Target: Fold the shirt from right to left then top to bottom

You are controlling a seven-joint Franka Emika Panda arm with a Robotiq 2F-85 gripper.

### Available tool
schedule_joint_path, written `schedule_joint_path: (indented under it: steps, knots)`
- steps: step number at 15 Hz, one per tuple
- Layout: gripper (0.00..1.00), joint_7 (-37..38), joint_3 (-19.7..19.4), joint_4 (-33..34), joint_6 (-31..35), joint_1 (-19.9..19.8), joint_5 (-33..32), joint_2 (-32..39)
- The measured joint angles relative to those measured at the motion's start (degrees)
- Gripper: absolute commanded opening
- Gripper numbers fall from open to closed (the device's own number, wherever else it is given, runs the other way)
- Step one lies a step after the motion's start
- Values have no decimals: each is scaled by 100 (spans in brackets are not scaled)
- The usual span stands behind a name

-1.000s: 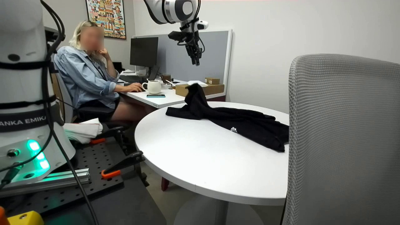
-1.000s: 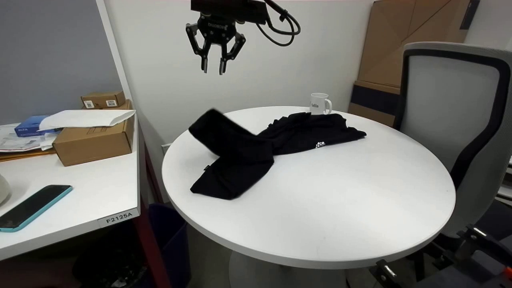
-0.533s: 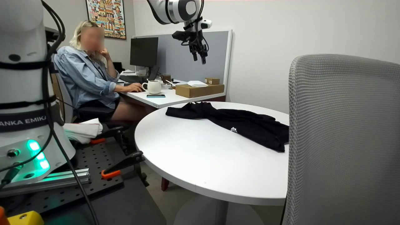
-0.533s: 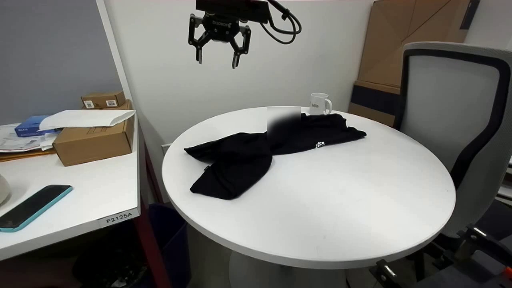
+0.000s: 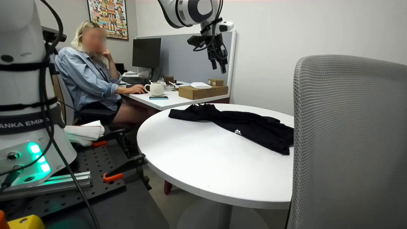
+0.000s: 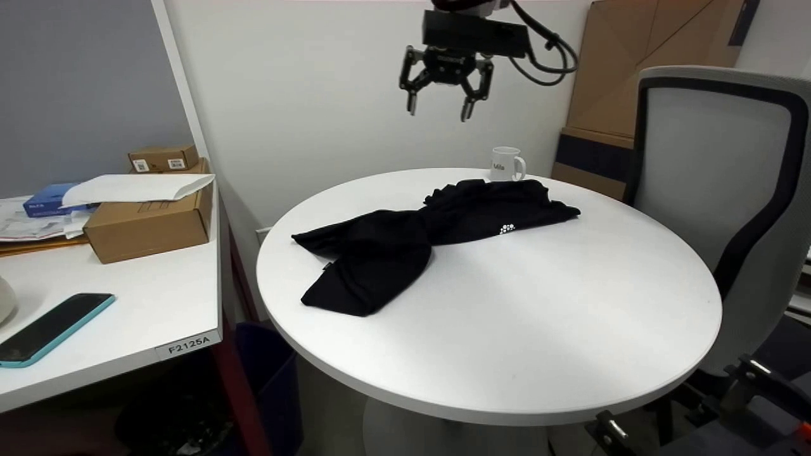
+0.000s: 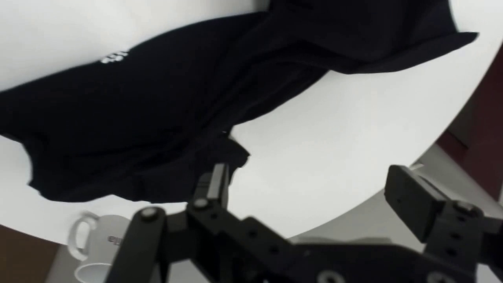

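Observation:
A black shirt (image 6: 393,240) lies in a long, creased strip across the round white table (image 6: 545,342). Its broader end spreads into two points at the left in an exterior view, and a small white dotted logo (image 6: 507,228) sits along one long edge. In an exterior view the far-right end of the shirt (image 5: 251,125) is hidden behind a chair. My gripper (image 6: 440,110) hangs well above the tabletop, fingers wide apart, holding nothing. In the wrist view, bare tabletop shows between the fingertips of the gripper (image 7: 308,169), and the shirt (image 7: 157,102) stretches beyond them.
A white mug (image 6: 505,164) stands just behind the shirt at the table's far edge. A grey chair (image 5: 349,143) stands against the table. Beside it is a desk with cardboard boxes (image 6: 152,228) and a phone (image 6: 54,326). A person (image 5: 89,76) sits at that desk.
The shirt's raised flap has dropped flat onto the table. My gripper's fingers have spread wider, and the arm has moved to the right in both exterior views.

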Motion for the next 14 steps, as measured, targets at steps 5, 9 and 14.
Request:
schedule_joint_path:
  steps: [5, 9, 14]
  knots:
    - [100, -765, -441, -654, -148, -754, 6, -495]
    - [100, -1615, -800, -707, -503, -1351, 125, -606]
    - [100, -2342, -1158, -316, -659, -1888, 190, -127]
